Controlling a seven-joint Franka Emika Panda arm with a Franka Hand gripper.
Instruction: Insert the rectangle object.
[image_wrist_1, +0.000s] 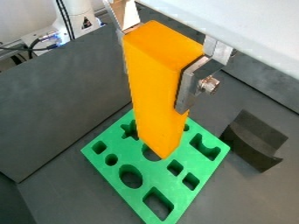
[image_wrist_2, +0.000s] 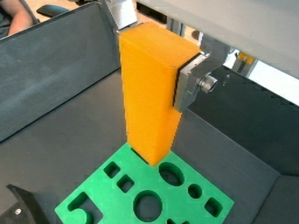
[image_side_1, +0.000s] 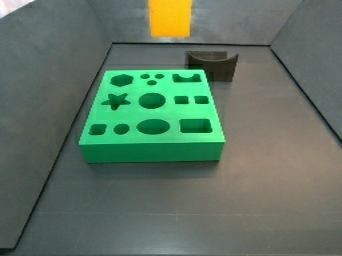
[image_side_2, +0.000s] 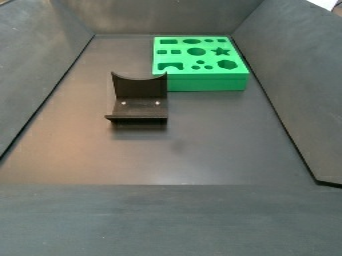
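While no brand, label or lettering can be read on any surface, the rectangle object (image_wrist_1: 158, 83) dominates both wrist views: a plain orange-yellow block with smooth faces, its long axis upright, its lower end pointing down at the green board (image_wrist_1: 117, 159). Silver finger plates (image_wrist_1: 193, 85) press against opposite faces of the block near its upper end, so the gripper (image_wrist_2: 155, 48) is closed on it and carries it clear above the board; one plate with a round screw head shows plainly (image_wrist_2: 191, 81), the opposite one only as a sliver at the block's far top edge. Whether the block's lower end touches the board cannot be told from the wrist views.

In a side view the block's lower end (image_side_1: 170, 17) appears at the top edge of the picture, hanging well above the floor behind the green board (image_side_1: 150, 147), whose upper face carries cut-outs: a star, circles, an oval, squares and a hexagon. Just beside the board's far right corner sits a dark grey curved block (image_side_1: 213, 64).

From the opposite side view the dark grey curved block (image_side_2: 138, 99) stands nearer the camera, left of and in front of the green board (image_side_2: 201, 78); neither the gripper nor the orange block shows there.
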